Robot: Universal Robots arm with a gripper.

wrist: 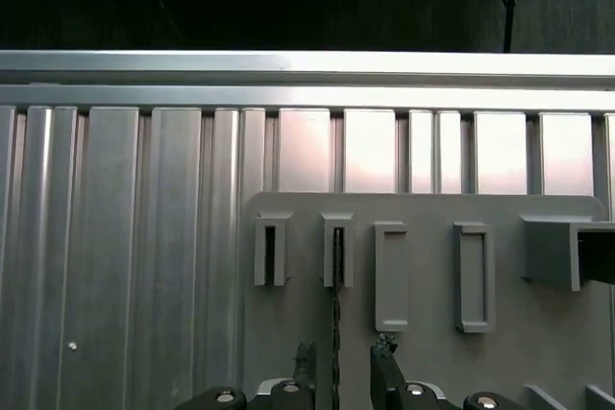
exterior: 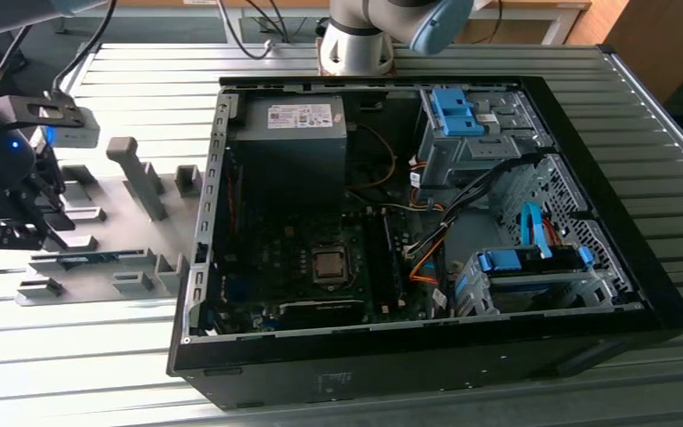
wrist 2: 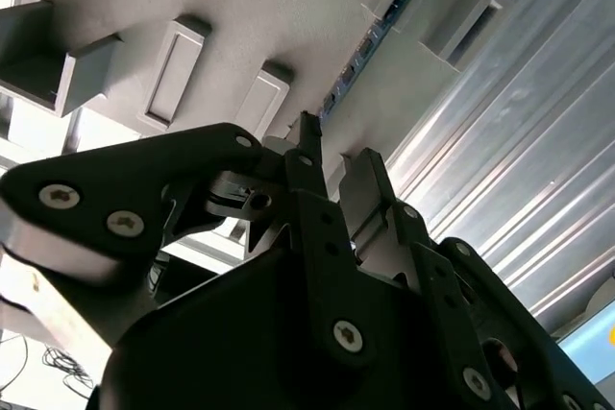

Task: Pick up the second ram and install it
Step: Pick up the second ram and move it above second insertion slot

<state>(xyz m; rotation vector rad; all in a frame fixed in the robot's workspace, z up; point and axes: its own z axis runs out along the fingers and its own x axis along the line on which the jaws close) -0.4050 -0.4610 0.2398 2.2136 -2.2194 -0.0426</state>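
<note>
The second ram (exterior: 81, 259) is a thin green-blue strip standing on edge in the slots of grey holder blocks on the grey fixture plate (exterior: 104, 191), at the exterior view's left of the computer case. In the first wrist view the ram (wrist: 336, 314) appears edge-on as a dark line running between my fingertips. My gripper (wrist: 344, 357) is open, one finger on each side of the strip, with gaps on both sides. The second wrist view has the ram (wrist 2: 370, 45) lying in its slot just beyond the gripper (wrist 2: 336, 156). In the exterior view the gripper (exterior: 4, 233) hangs over the strip's left end.
The open black computer case (exterior: 626, 294) lies at centre, with the motherboard (exterior: 306, 258), CPU socket (exterior: 328, 265), power supply (exterior: 294, 133) and blue drive cages (exterior: 532, 267). Other grey holder blocks (exterior: 146, 178) stand on the plate. The table is ribbed aluminium (wrist: 115, 256).
</note>
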